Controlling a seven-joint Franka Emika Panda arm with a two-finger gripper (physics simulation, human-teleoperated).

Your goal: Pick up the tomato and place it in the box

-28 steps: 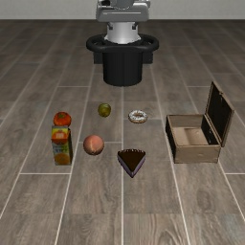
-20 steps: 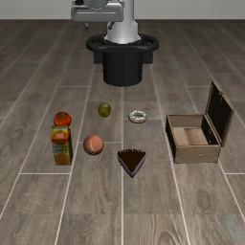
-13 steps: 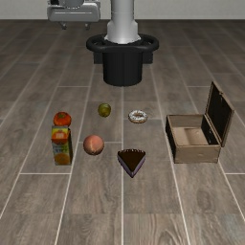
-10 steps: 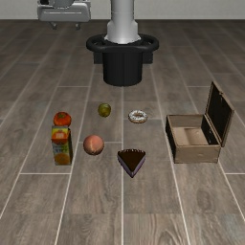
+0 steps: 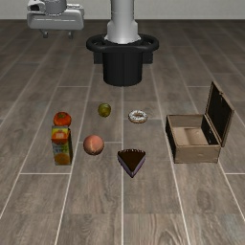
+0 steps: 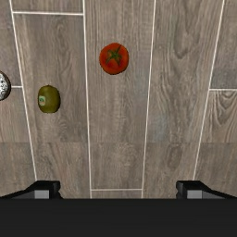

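Sitting on the wooden plank floor (image 5: 182,206), the tomato (image 5: 62,120) (image 6: 113,57) is red with a small green stem patch and stands at the exterior view's left side of the group of things. It touches nothing but is just behind an orange juice carton (image 5: 61,146), which stands upright. Beside the carton, toward the exterior view's right, lies a round peach-coloured fruit (image 5: 93,144), and farther that way a dark wedge of cake (image 5: 131,161). A small green kiwi (image 5: 104,109) (image 6: 48,98) lies near the tomato, with a ring-shaped doughnut (image 5: 139,116) (image 6: 3,85) a little beyond it. The box (image 5: 194,153), brown and open with its lid (image 5: 219,110) tilted back, sits well apart from the tomato at the exterior view's right. The robot's black base (image 5: 122,59) stands behind all of this. The gripper (image 5: 55,23) (image 6: 118,190) hangs high above the floor, well apart from the tomato, off to the exterior view's left of the base. Its two fingertips stand wide apart and hold nothing; in the wrist view the tomato lies ahead of them on bare planks.
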